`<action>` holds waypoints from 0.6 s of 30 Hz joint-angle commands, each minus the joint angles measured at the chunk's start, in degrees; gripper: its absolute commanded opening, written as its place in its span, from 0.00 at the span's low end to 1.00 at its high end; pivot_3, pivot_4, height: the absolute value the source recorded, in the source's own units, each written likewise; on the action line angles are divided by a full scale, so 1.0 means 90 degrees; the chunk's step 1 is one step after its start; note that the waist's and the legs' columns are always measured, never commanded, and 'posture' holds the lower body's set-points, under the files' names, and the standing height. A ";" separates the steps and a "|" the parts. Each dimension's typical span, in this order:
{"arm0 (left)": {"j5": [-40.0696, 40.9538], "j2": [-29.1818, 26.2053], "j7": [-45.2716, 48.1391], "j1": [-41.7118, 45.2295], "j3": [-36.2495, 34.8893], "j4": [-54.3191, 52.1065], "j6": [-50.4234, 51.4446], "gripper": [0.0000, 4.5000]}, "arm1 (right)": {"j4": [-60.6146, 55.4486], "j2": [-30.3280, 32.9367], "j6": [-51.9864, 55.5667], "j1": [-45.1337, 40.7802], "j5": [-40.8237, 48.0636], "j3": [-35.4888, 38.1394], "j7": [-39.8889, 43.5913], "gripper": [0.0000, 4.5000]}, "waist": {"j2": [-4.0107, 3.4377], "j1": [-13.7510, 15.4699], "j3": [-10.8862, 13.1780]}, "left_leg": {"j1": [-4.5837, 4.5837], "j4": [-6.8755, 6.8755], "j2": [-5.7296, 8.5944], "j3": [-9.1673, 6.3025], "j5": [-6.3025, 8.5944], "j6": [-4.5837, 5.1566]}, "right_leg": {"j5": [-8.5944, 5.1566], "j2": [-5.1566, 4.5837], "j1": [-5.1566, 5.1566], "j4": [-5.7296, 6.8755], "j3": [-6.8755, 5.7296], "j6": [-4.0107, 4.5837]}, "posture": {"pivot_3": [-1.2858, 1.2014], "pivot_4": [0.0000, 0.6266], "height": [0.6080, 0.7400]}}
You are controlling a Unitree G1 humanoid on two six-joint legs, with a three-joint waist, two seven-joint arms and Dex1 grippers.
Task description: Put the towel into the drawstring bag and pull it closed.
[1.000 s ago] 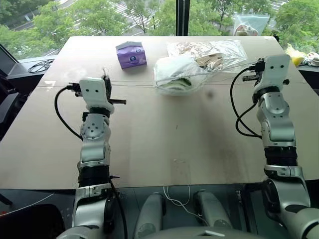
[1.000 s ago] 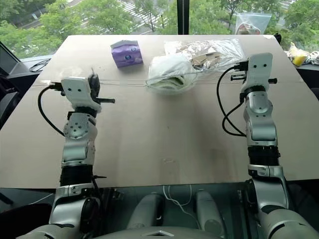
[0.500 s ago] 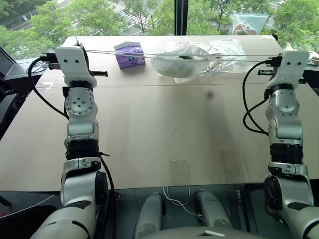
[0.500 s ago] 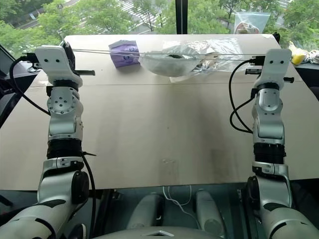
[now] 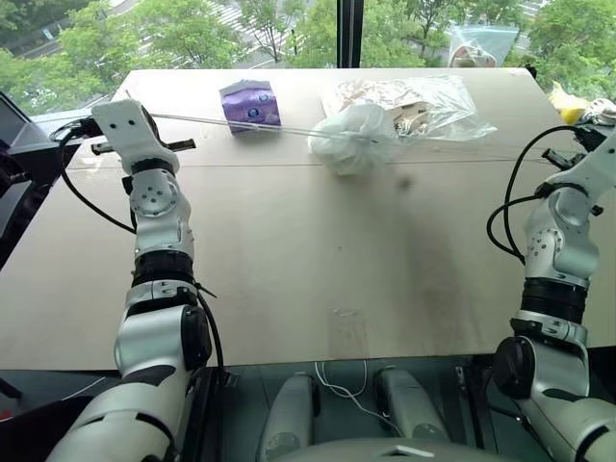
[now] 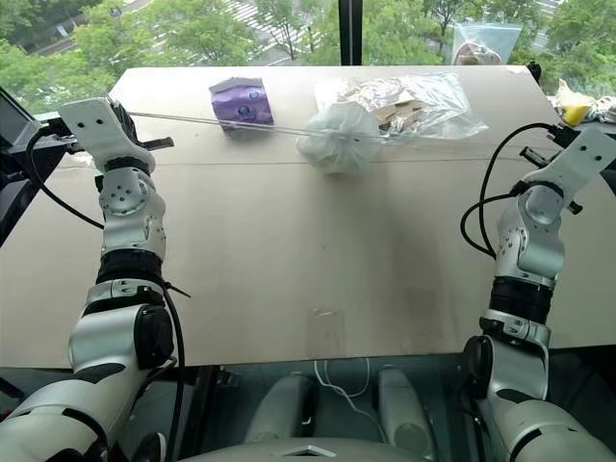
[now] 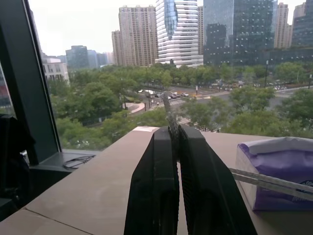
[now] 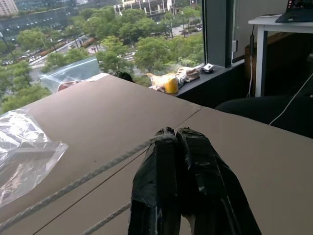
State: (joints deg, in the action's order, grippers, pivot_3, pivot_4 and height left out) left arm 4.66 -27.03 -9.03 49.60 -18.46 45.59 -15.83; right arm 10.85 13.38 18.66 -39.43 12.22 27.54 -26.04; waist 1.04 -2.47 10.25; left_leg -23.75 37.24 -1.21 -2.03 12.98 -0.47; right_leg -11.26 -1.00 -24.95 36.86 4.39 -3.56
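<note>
The drawstring bag (image 5: 353,138) hangs above the far middle of the table, bunched into a tight white ball with its mouth gathered. The towel is hidden from view. A thin white cord (image 5: 231,123) runs taut from the bag to my left gripper (image 7: 175,129), which is shut on it at the table's far left corner. Another cord (image 8: 88,178) leads from the bag toward my right gripper (image 8: 173,133), held out past the table's right edge and shut on that cord. Both hands are far apart, with the bag between them.
A purple tissue pack (image 5: 250,104) stands left of the bag. A clear plastic zip bag (image 5: 428,96) of beige items lies just behind it. A yellow object (image 5: 568,101) rests on the window ledge at the far right. The table (image 5: 318,250) is brown.
Both hands have swung further outward, away from each other. The cords have drawn the bag's mouth together, and the bag has gone from a wide open-topped shape to a tight ball.
</note>
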 commanded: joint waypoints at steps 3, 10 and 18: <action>0.0076 -0.0610 -0.1259 -0.0063 -0.0739 0.0133 -0.0213 0.02 | -0.0136 0.0188 -0.0116 -0.0020 0.0374 0.1125 -0.1117 0.00 | 0.0000 0.0012 0.0000 | 0.0000 -0.0001 0.0000 -0.0002 0.0000 0.0000 | 0.0000 -0.0001 0.0000 -0.0001 0.0000 0.0001 | 0.52 0.24 1.00; 0.0316 -0.0148 -0.0667 0.0234 -0.0544 0.0400 -0.0090 0.02 | -0.0059 0.0217 -0.0072 -0.0183 0.0617 0.0662 -0.0208 0.00 | 0.0000 0.0020 -0.0001 | 0.0005 0.0005 0.0002 -0.0001 -0.0001 0.0001 | 0.0002 -0.0001 0.0009 -0.0002 -0.0003 -0.0004 | 0.52 0.24 1.00; 0.0721 0.0350 0.1004 0.0374 -0.0176 0.0422 0.0305 0.00 | -0.1680 0.1258 0.2490 0.0791 0.1503 -0.2412 0.4146 0.14 | 0.0000 -0.0127 -0.0001 | 0.0006 0.0001 -0.0003 -0.0012 -0.0003 0.0004 | 0.0012 0.0009 0.0012 -0.0003 -0.0006 -0.0011 | 0.52 0.24 1.00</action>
State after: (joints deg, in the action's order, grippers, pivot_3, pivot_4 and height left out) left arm 10.14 -23.58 -3.18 52.24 -20.34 50.35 -13.89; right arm 1.45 21.24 36.74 -34.39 24.44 10.50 3.19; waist 1.04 -3.62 10.24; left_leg -23.72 37.18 -1.23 -2.15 12.96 -0.44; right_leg -11.16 -0.94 -24.86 36.82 4.31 -3.65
